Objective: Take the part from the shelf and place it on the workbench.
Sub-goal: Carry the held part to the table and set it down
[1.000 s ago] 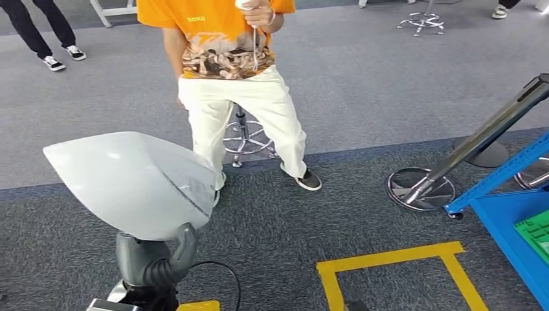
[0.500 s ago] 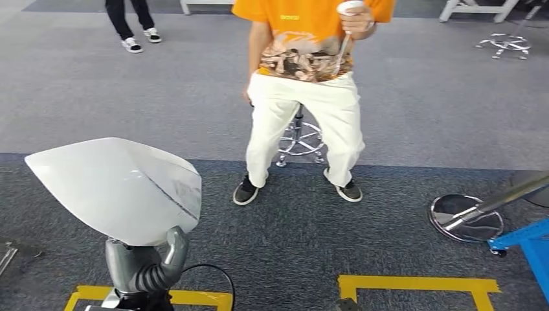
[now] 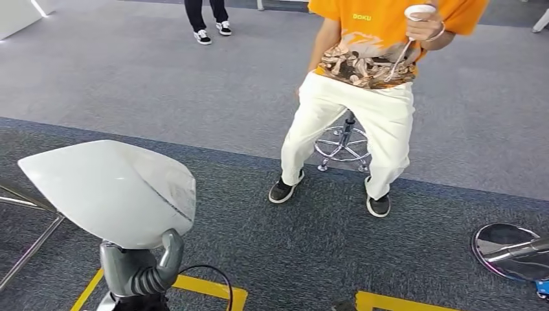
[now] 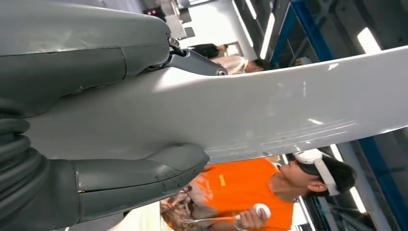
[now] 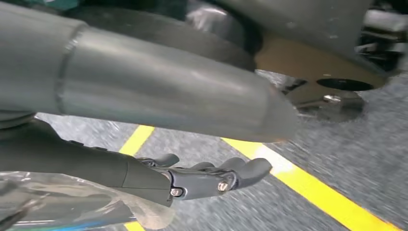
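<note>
White glossy part [image 3: 110,191] clamped in left robot hand [image 3: 139,269], thumb [image 4: 144,175] against its underside.

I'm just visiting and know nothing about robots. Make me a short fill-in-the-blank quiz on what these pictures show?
1. The robot's left hand holds a large curved part coloured ____.
2. The seated person wears a T-shirt coloured ____.
3. The tape lines on the grey carpet are ____.
4. The right hand hangs above the carpet holding ____.

Missing words: white; orange; yellow; nothing
</note>
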`<move>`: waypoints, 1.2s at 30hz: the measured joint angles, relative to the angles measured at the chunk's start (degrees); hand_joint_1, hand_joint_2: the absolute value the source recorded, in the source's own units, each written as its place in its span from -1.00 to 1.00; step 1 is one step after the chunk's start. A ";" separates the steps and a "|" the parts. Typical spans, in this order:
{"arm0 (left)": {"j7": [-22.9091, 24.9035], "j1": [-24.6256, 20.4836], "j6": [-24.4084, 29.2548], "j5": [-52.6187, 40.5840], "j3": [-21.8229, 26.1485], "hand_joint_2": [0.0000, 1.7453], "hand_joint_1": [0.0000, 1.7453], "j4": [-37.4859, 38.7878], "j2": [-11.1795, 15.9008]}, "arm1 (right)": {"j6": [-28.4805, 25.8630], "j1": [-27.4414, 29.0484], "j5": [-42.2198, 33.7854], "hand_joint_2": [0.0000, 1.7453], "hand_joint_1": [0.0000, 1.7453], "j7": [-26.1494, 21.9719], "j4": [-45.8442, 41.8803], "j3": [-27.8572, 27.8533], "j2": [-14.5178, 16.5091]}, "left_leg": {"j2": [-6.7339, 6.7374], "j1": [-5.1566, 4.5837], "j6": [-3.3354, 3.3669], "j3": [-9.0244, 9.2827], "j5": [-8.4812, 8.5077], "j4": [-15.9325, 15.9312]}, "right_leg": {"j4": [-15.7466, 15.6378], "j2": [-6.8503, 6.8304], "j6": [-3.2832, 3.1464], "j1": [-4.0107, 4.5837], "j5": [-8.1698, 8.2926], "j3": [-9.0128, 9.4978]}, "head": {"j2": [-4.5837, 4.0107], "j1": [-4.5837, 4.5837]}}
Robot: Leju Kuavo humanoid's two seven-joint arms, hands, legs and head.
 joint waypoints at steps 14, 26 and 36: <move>0.64 0.64 -1.21 2.34 -0.28 1.00 1.00 -0.19 0.55 | -0.49 -0.32 0.97 -1.00 -1.00 0.89 -0.08 0.08 0.07 | 6.46 -0.48 1.70 1.52 2.14 -3.49 | 0.56 -7.78 1.84 0.68 -3.24 2.35 | 0.00 0.03; -1.50 -2.86 -8.21 6.34 -0.01 1.00 1.00 0.43 -1.78 | -1.78 0.07 0.97 -1.00 -1.00 0.96 -0.06 0.05 -0.33 | -2.93 -0.04 1.57 1.64 2.13 -3.31 | 0.72 3.26 1.35 0.22 -0.01 -1.14 | 0.00 0.58; -1.85 -4.22 -11.00 7.51 0.01 1.00 1.00 1.92 -2.42 | -2.72 0.57 0.57 -1.00 -1.00 1.05 -0.04 -0.15 0.03 | 3.61 0.45 -0.69 -5.42 -3.04 10.98 | -0.19 -4.56 -0.32 0.27 -0.73 0.68 | 0.00 -0.01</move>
